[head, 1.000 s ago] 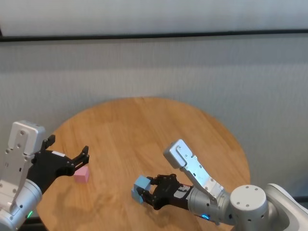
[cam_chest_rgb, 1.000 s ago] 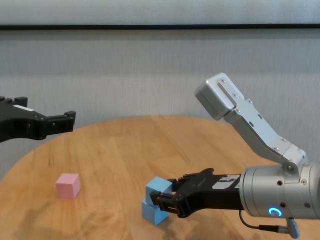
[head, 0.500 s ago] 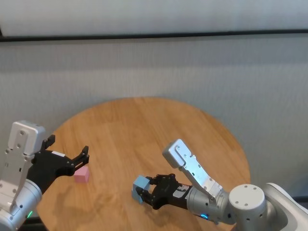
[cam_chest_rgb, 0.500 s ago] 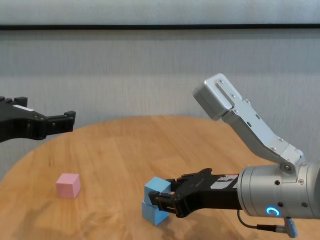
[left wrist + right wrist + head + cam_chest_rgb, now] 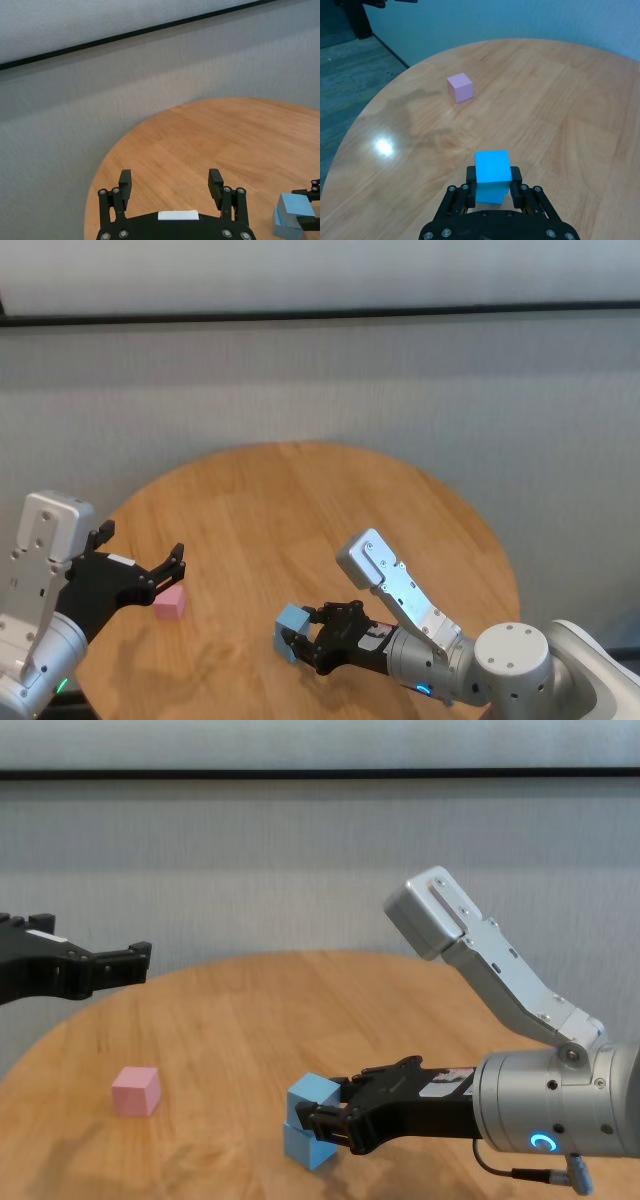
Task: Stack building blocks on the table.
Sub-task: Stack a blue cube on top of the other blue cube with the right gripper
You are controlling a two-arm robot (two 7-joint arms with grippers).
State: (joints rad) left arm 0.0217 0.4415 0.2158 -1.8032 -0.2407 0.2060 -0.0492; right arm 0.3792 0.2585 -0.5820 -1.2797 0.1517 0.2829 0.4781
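Note:
Two light blue blocks are near the table's (image 5: 300,500) front middle. The upper blue block (image 5: 291,620) rests slightly askew on the lower blue block (image 5: 286,650). My right gripper (image 5: 303,635) is shut on the upper one; the right wrist view shows it (image 5: 492,167) between the fingers, above the lower block (image 5: 490,196). The pink block (image 5: 170,603) lies alone at the table's left, also in the chest view (image 5: 136,1090). My left gripper (image 5: 172,565) hovers open and empty just behind and above the pink block.
A grey wall runs close behind the round table. The table's edge curves near the pink block on the left. Bare wood lies between the pink block and the blue pair (image 5: 307,1120).
My right gripper has barely moved, still holding the upper blue block on the lower one. The left arm and pink block have not moved.

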